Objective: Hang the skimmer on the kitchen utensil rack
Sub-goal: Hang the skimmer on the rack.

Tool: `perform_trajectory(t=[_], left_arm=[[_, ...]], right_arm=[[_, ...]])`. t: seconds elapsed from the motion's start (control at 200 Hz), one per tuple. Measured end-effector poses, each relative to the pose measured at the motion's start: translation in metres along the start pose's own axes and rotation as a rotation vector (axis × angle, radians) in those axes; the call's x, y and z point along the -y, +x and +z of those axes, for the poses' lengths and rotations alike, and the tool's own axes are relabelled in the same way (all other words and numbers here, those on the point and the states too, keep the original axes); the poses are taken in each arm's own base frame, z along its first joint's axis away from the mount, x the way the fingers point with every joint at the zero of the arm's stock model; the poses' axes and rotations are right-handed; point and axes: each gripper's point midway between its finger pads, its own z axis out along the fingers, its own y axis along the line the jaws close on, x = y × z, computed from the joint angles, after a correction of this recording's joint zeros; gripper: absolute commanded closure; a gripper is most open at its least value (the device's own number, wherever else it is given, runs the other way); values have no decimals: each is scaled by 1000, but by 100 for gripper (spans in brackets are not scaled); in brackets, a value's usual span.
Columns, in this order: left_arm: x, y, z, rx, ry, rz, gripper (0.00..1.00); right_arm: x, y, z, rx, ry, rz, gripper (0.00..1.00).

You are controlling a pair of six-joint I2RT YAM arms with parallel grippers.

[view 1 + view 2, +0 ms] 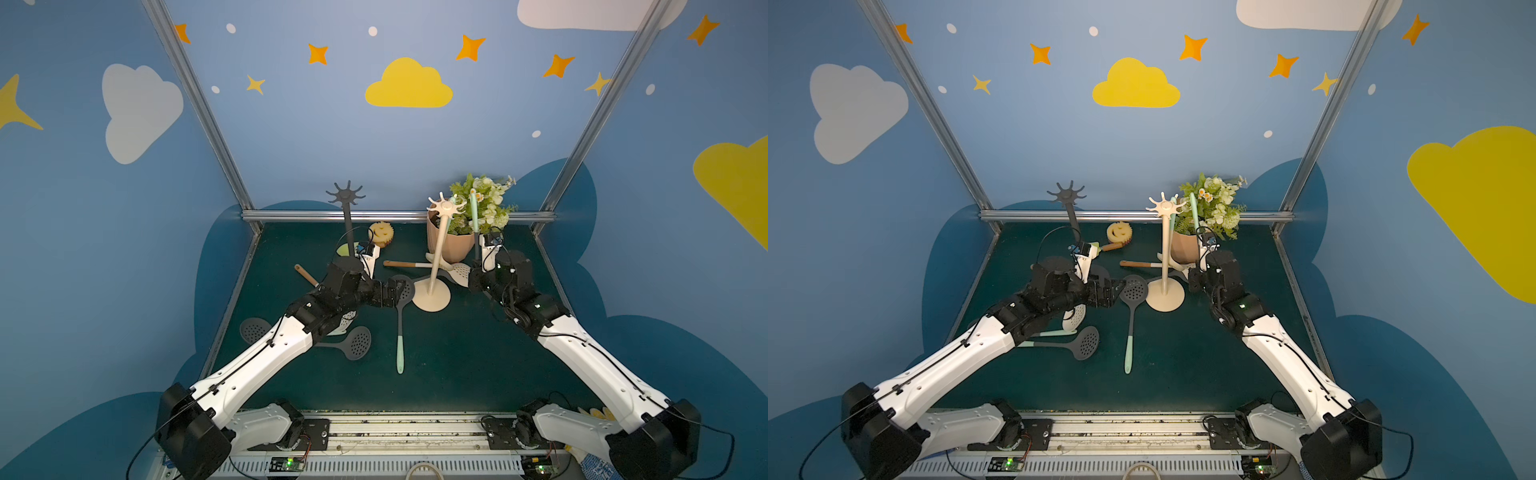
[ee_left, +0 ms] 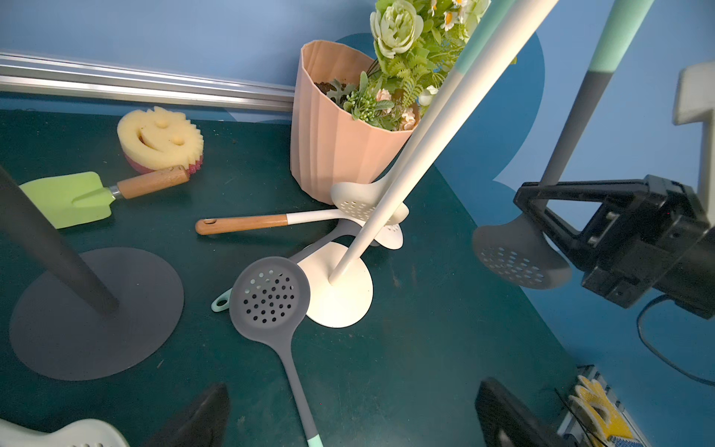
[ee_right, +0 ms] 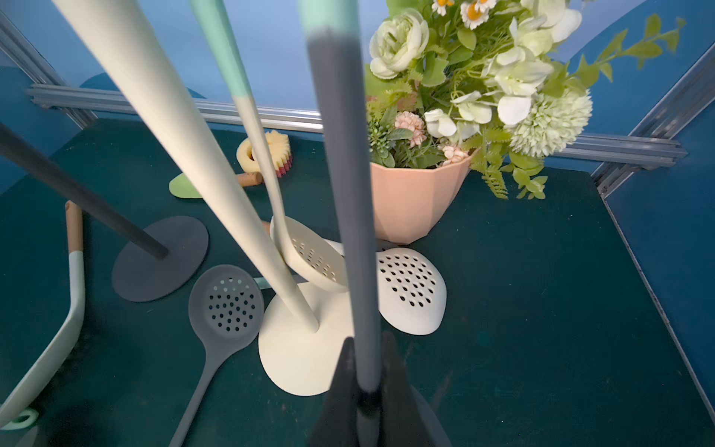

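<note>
Right wrist view shows the right gripper (image 3: 365, 360) closed on the grey skimmer (image 3: 340, 193), upright at frame center beside the rack (image 3: 174, 135). The hanging seems not yet done. The left gripper (image 2: 352, 387) stands wide and empty.

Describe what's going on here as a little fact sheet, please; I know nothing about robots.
Right gripper: shut on the held skimmer, upright beside the cream rack
Left gripper: open, empty, by a loose grey skimmer lying on the table
Other rack: grey rack, nothing hanging on it
Clutter: flower pot, smiley sponge
Status: cannot tell whether the held skimmer is hooked
</note>
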Motion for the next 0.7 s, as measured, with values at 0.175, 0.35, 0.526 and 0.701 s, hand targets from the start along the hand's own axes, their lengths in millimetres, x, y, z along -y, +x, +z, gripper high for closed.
perform_trajectory(t=[0.175, 0.35, 0.526, 0.701], left_arm=[[-1, -1, 0, 3, 0, -2, 0], [-1, -2, 0, 3, 4, -6, 0], [-1, -2, 0, 2, 9, -11, 0], [-1, -2, 0, 4, 10, -17, 0]], right_arm=[[-3, 4, 4, -14, -11, -16, 100], [-5, 6, 6, -22, -24, -23, 100], [-7, 7, 6, -25, -32, -30, 100], [-7, 7, 6, -25, -32, -33, 100]])
